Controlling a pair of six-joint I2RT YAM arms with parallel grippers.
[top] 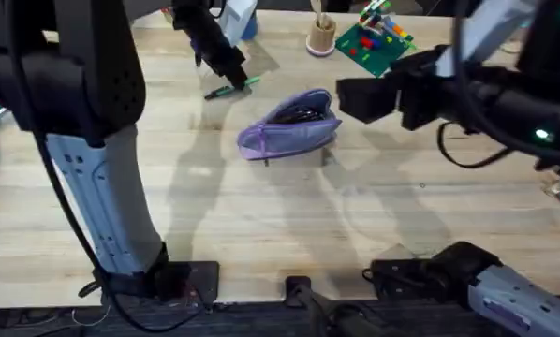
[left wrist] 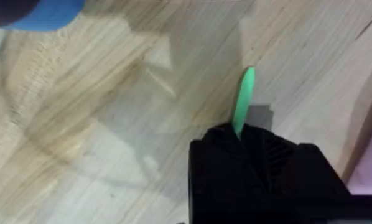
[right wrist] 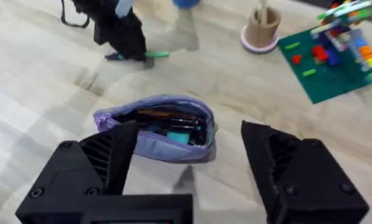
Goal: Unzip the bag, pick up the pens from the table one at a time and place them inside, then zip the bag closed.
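The left gripper (top: 231, 77) is closed on the green pen (top: 233, 88) at the table's (top: 261, 225) far side, beyond the bag (top: 291, 126). The right gripper (right wrist: 189, 165) hovers spread wide beside the unzipped bag, dark contents inside. A green brick baseplate (top: 377, 45) and small cup (top: 321, 37) stand beyond.

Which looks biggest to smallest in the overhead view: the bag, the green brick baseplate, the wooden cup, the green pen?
1. The bag, unzipped.
2. The green brick baseplate, farther from the camera, so its true size is unsure.
3. and 4. The wooden cup and the green pen, partly under the left tool, look too close to rank.
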